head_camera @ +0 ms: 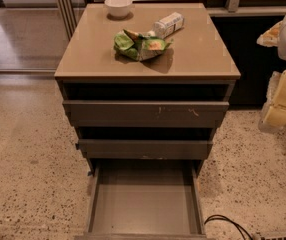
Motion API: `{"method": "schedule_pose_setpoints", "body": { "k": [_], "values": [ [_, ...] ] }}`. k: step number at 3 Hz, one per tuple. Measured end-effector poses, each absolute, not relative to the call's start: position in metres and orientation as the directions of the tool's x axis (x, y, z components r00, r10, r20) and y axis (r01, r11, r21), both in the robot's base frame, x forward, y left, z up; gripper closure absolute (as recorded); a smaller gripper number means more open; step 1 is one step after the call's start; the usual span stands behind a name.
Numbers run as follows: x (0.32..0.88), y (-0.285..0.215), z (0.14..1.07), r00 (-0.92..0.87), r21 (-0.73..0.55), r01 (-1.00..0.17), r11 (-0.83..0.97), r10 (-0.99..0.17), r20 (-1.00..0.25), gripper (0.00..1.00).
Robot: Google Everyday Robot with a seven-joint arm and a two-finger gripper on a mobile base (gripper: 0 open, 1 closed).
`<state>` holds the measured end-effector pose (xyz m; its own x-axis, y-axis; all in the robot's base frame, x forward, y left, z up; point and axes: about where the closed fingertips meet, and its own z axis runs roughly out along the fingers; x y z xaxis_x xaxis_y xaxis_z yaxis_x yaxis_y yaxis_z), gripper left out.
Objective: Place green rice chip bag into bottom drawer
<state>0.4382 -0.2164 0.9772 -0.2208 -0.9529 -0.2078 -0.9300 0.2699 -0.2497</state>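
- Green chip bag (140, 45) lies on cabinet top (203, 59), just in front of the white bottle (169, 24).
- Gripper (283, 101) at right edge, well apart from bag; it's open.
- Bottom drawer (145, 204) is pulled out.

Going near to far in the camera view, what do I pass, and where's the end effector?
Bottom drawer, middle drawer, scratched top drawer, green rice chip bag, white bottle, white bowl. End effector sits at the right edge.

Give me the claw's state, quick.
Claw: at the right edge of view, beside the cabinet; open.
The green rice chip bag lies on the cabinet top, unheld.
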Motion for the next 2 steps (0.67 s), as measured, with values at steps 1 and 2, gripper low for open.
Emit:
{"method": "schedule_pose_setpoints", "body": {
  "k": [1, 2],
  "values": [
    [0.439, -0.216, 0.978, -0.22, -0.252, -0.929, 0.27, -0.953, -0.209, 0.0],
    [0.467, -0.209, 0.976, -0.228, -0.249, -0.926, 0.285, -0.945, -0.235, 0.0]
  ]
}}
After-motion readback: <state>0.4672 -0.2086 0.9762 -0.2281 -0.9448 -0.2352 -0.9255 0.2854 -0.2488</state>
